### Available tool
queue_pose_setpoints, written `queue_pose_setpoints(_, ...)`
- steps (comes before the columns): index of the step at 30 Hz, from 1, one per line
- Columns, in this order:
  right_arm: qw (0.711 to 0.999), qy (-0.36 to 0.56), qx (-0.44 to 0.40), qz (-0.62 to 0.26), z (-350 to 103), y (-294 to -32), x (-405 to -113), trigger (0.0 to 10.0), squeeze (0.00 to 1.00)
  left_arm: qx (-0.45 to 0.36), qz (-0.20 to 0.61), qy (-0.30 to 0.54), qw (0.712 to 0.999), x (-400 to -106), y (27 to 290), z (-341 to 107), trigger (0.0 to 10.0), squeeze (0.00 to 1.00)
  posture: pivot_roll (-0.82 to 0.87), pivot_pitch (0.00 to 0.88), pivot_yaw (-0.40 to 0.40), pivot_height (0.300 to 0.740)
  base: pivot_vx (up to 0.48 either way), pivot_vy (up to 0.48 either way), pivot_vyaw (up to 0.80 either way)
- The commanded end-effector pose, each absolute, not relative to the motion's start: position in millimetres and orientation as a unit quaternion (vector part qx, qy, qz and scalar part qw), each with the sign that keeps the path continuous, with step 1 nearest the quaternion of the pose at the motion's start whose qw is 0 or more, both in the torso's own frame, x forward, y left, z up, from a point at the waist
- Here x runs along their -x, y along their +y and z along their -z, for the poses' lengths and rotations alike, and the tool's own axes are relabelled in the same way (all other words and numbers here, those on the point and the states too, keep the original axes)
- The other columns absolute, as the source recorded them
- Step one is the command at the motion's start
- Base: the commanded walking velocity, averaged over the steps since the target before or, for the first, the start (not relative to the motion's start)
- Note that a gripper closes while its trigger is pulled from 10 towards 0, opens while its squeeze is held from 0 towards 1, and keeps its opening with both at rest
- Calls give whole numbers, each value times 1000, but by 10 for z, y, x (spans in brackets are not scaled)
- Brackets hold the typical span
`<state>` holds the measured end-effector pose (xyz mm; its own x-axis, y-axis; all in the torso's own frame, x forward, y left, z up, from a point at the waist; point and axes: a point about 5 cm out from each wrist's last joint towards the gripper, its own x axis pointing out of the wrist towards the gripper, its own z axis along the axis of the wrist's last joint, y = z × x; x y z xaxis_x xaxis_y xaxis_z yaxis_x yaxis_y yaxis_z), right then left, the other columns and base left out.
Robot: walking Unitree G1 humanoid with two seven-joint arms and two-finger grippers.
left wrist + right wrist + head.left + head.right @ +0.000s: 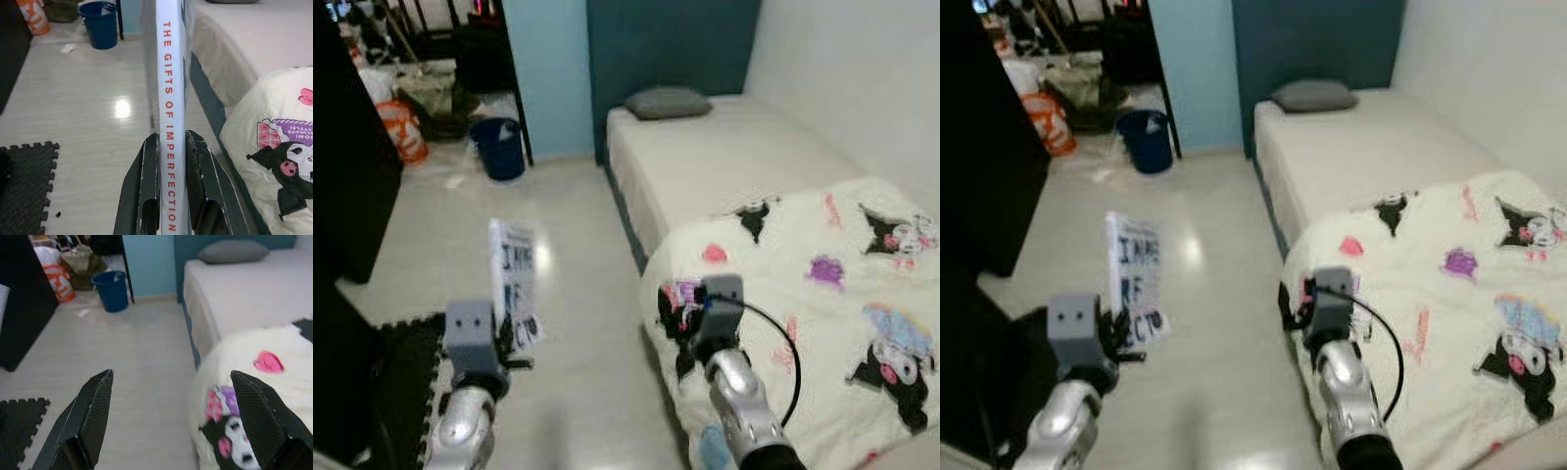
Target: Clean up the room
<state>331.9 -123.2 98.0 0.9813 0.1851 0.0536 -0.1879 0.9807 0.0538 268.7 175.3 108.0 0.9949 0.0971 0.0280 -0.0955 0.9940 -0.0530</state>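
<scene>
The book (171,122) runs off the top and bottom edges of the left wrist view, but its spine title is whole, and the left claw (172,196) hides its lower sides. In the left eye view its cover print (516,279) is too blurred to read. The bed (724,157) is covered at its near end by a cartoon blanket (822,323), itself cut off at the picture's edge. Beyond the blue bucket (499,147), the clutter (421,88) is too small and blurred to identify.

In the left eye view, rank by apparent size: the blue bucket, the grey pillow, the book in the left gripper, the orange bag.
1. Book, though nearness to the camera inflates it.
2. Grey pillow.
3. Blue bucket and orange bag look alike; not ranked.
The left gripper clamps the book.
</scene>
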Motion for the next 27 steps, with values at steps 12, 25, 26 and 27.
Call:
queue_pose_setpoints(12, 994, -9, -39, -99, -898, -1191, -3290, 10000, 0, 17, -68, -25, 997, -2674, 1863, -1102, 10000, 0, 77, 138, -3, 740, 372, 0, 0)
queue_pose_setpoints(25, 993, 0, -42, -109, -877, -1151, -3292, 10000, 0, 16, -71, -23, 997, -2687, 1866, -1089, 10000, 0, 78, 124, -4, 740, 386, 0, 0)
queue_pose_setpoints(26, 993, 1, -42, -111, -872, -1147, -3293, 10000, 0, 16, -71, -22, 997, -2691, 1864, -1085, 10000, 0, 78, 123, -4, 740, 386, 0, 0)
queue_pose_setpoints(27, 993, 1, -42, -111, -872, -1147, -3293, 10000, 0, 16, -71, -22, 997, -2691, 1864, -1085, 10000, 0, 78, 123, -4, 740, 386, 0, 0)
